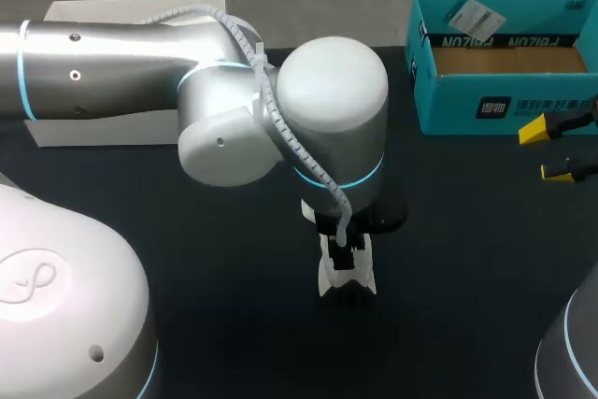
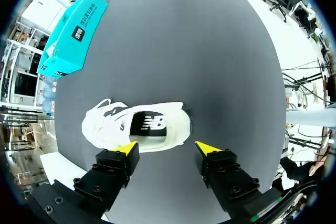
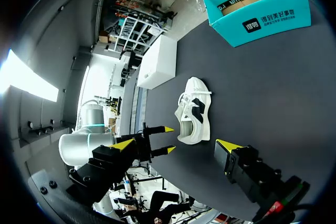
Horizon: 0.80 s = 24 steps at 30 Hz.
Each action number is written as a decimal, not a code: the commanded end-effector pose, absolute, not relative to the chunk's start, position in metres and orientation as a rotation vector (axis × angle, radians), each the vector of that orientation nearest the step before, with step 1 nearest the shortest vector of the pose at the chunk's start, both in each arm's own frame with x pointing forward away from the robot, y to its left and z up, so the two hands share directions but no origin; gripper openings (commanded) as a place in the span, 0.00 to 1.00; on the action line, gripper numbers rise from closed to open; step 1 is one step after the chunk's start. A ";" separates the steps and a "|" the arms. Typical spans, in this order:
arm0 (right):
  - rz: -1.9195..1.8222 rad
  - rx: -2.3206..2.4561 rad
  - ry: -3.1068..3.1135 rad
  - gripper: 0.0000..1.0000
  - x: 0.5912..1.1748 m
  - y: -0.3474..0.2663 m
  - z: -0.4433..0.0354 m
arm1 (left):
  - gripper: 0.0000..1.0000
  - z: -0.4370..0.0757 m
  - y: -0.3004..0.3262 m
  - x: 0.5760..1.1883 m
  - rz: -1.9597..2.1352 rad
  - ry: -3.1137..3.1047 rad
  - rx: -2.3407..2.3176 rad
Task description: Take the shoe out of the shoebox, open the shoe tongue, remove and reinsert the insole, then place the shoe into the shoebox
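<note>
Two risks stand out, and both come from the left gripper [image 2: 168, 148] working alone. Its yellow-tipped fingers stand wide apart with nothing clamped. The white lace-up trainer with black side marks [image 2: 121, 127] sits upright on the matte black table [image 1: 467, 259], just ahead of those fingers and partly between them. It is already out of the teal cardboard shoebox [image 1: 467, 109], which lies well apart, off beyond the toe side. The black logo-printed insole [image 2: 149, 124] shows in the shoe's opening, directly ahead of the gap between the jaws.

First, if those jaws come down and close across the soft collar, I judge they may squash the upper onto the insole rather than spread the tongue. They could also catch the insole and the wall together. Second, nothing pins the shoe. A one-sided push from either fingertip could slide it or roll it over on the smooth surface, turning the opening away.

The right gripper [image 3: 175, 144] is also spread wide and empty. The shoe lies well ahead of its fingers, and the left gripper's tips show ahead between them. Bringing it in to steady the heel risks the two sets of fingers knocking together. From overhead the left arm covers most of the shoe, so a slip could go unnoticed there.
</note>
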State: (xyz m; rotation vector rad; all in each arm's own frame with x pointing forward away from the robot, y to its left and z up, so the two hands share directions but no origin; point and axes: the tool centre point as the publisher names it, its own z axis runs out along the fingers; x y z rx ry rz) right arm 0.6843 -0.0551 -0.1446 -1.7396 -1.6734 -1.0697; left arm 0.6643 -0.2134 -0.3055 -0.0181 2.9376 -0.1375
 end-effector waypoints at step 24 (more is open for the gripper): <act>-1.069 -1.743 -1.673 1.00 0.683 -0.055 -0.145 | 1.00 -0.386 -0.240 0.652 -0.127 2.972 -0.149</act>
